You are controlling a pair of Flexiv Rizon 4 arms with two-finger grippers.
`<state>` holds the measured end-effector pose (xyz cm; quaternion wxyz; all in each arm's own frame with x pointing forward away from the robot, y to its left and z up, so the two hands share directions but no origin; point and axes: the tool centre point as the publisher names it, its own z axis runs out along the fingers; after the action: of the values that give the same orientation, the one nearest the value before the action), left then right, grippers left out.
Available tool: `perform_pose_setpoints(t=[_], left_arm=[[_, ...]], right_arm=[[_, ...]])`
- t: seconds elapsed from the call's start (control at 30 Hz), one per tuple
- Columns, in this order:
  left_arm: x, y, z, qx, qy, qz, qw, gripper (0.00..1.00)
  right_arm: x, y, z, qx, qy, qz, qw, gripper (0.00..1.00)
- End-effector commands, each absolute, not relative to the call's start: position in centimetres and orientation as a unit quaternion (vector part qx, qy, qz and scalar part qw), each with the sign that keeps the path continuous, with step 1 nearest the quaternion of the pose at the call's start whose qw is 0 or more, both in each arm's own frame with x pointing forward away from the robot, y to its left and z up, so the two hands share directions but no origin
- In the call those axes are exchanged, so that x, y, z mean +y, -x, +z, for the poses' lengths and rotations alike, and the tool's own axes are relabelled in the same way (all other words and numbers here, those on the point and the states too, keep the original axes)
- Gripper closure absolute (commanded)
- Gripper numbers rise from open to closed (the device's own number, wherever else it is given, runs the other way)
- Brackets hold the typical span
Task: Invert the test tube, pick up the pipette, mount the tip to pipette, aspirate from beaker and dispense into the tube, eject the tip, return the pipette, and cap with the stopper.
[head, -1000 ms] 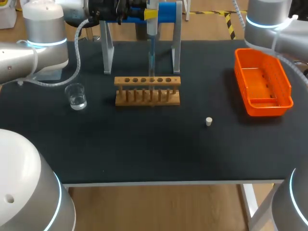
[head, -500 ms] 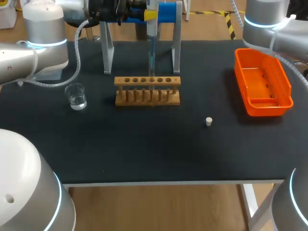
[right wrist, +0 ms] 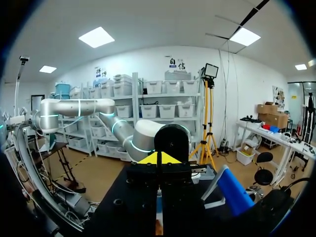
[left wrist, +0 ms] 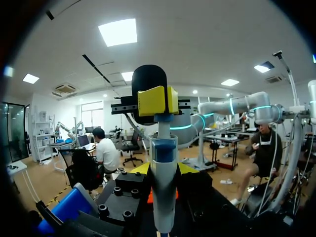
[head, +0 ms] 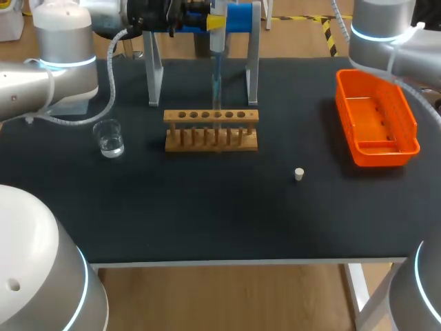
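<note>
Above the rack (head: 211, 129), the pipette (head: 217, 43) hangs vertical, tip down.

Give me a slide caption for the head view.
Bench overview: pipette upright over the wooden rack; beaker to its left, stopper and orange tray to the right.

No writing, number, label or sign can be read on the bench (head: 207, 214) or on any of the things carried by it. No print can be made out on the pipette (left wrist: 163, 197) either, in any of the views.
</note>
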<state>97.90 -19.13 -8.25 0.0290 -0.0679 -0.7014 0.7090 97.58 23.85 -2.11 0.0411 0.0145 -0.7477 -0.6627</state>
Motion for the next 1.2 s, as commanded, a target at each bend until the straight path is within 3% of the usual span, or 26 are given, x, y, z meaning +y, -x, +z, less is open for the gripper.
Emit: perform_pose_setpoints(t=[0.03,0.63,1.2], left_arm=[[-19.1,-98.0,-7.8,-0.701,0.068,0.709,0.029,1.0],[-19.1,-98.0,-7.8,-0.701,0.068,0.709,0.029,1.0],[-19.1,-98.0,-7.8,-0.701,0.068,0.709,0.029,1.0]], right_arm=[[23.7,-97.4,-2.9,-0.749,-0.013,-0.661,0.042,1.0],[23.7,-97.3,-4.5,-0.756,-0.002,-0.653,0.052,1.0],[22.8,-96.4,0.8,-0.739,-0.042,-0.673,0.011,1.0]])
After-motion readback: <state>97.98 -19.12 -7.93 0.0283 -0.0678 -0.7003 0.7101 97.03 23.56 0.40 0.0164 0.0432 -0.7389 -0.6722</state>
